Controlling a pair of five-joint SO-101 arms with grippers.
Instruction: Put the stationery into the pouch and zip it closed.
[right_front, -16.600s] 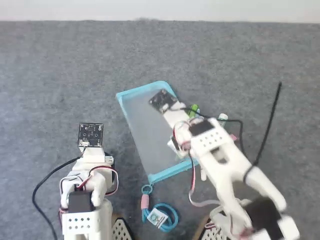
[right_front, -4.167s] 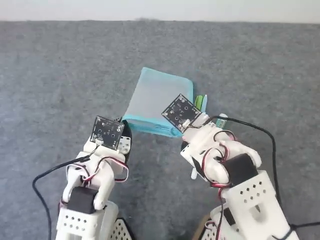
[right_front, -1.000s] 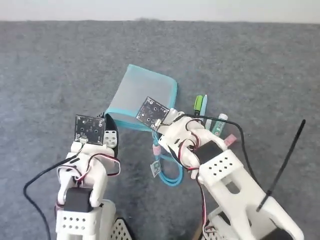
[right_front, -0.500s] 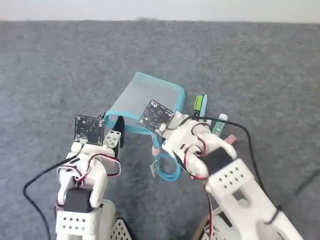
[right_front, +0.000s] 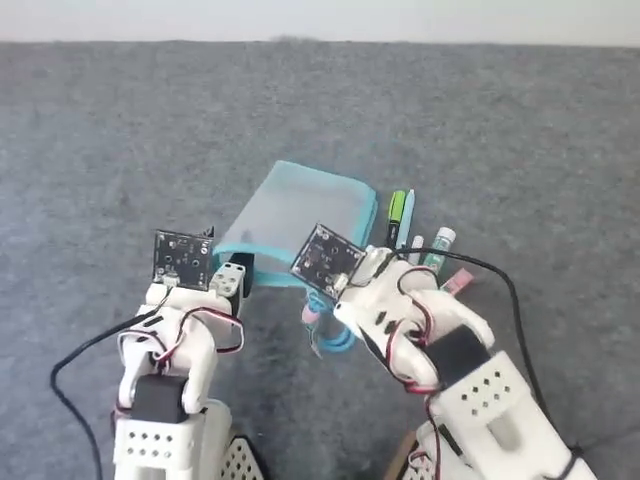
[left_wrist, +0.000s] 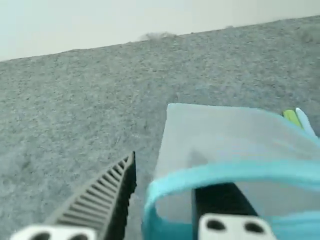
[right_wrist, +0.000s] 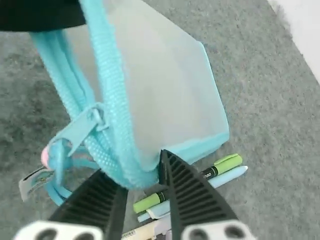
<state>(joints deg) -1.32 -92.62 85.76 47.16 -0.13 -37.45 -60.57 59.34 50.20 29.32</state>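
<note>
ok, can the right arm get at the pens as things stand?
Probably not yet: the right gripper is closed on the rim of the pouch. The pens lie uncovered on the carpet just beside it, so they look reachable once it lets go.

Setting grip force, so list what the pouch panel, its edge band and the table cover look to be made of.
The pouch panel looks like thin translucent mesh or plastic film with a matte finish, and grey shows through it. The edge band looks like woven turquoise fabric tape, perhaps nylon or polyester, with a visible ribbed weave. The table cover looks like grey short-pile carpet or felt, with a speckled, fuzzy surface.
</note>
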